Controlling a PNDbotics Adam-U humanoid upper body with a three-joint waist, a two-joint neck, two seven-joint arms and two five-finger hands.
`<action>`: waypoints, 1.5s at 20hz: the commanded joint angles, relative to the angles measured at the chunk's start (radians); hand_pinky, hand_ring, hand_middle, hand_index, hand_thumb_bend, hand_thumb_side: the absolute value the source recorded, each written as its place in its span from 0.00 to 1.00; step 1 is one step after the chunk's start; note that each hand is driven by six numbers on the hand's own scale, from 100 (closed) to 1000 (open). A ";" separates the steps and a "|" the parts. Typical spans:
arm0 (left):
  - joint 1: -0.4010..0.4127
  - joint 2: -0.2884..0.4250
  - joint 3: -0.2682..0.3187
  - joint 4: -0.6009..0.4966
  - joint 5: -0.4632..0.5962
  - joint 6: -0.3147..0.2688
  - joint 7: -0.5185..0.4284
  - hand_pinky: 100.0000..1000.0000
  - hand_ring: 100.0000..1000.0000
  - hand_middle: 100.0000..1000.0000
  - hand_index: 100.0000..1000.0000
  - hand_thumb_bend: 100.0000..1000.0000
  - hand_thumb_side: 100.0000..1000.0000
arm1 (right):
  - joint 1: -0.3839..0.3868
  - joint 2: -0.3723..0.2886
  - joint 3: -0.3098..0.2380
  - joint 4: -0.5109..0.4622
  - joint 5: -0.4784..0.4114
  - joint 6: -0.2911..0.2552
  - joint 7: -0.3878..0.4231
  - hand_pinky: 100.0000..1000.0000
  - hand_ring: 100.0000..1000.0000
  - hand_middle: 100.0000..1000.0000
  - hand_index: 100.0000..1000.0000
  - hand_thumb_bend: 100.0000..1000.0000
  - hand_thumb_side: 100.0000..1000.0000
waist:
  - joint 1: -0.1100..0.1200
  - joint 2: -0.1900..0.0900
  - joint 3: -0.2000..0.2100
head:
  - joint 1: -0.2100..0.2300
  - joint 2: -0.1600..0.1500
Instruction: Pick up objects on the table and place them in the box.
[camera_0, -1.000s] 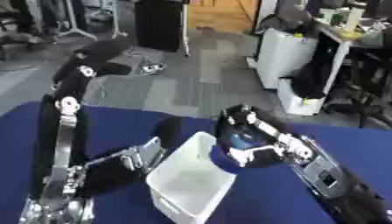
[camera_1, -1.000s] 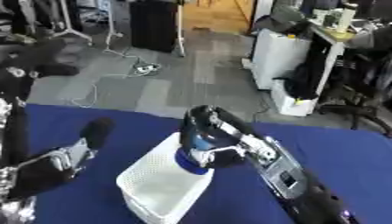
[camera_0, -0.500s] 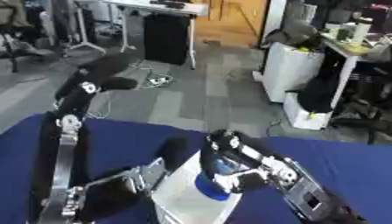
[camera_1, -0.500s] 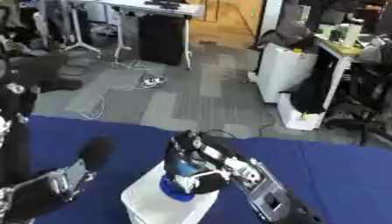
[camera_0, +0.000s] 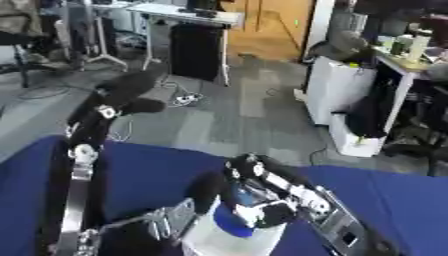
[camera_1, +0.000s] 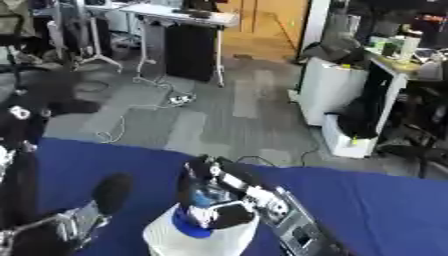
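Holding: right hand (camera_0: 262, 212) has its fingers curled round a blue object (camera_0: 229, 225), directly over the white box (camera_0: 210, 239).
Right-hand fingers: bent inward and closed on the blue object; a pale part of the hand shows against the blue, and how far each finger wraps is blurred.
Blue object: rounded, dark blue, at the box's open top; whether it touches the rim or the inside cannot be told.
White box: at the bottom edge of both views, on the blue table (camera_0: 157, 170), partly cut off by the frame.
Right arm: comes in from the lower right, forearm lying across the blue surface toward the box.
Left hand (camera_0: 208, 189): raised on the left side, well above the table; its fingers are too blurred to tell whether they are apart or together.
Left-hand fingers (camera_0: 83, 165): stand tall on the left side, silver links rising to black fingertips.
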 joint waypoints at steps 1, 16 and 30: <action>-0.020 -0.011 -0.004 -0.016 0.009 -0.005 -0.001 0.85 0.66 0.77 0.85 0.49 0.54 | -0.005 -0.009 0.003 -0.006 -0.034 -0.029 0.083 0.44 0.62 0.62 0.64 0.00 0.84 | 0.004 -0.013 0.000 | -0.005 -0.012; -0.002 0.022 0.004 -0.012 0.003 0.006 0.003 0.85 0.65 0.77 0.85 0.48 0.55 | 0.058 -0.110 -0.066 -0.051 -0.177 0.007 0.180 0.49 0.65 0.67 0.68 0.00 0.89 | -0.005 -0.025 -0.046 | 0.086 -0.086; -0.001 0.071 0.030 0.016 -0.022 0.029 0.029 0.84 0.64 0.77 0.84 0.47 0.55 | 0.569 -0.179 -0.379 -0.637 -0.501 0.261 -0.325 0.34 0.48 0.48 0.53 0.00 0.80 | 0.013 -0.015 -0.117 | 0.034 -0.199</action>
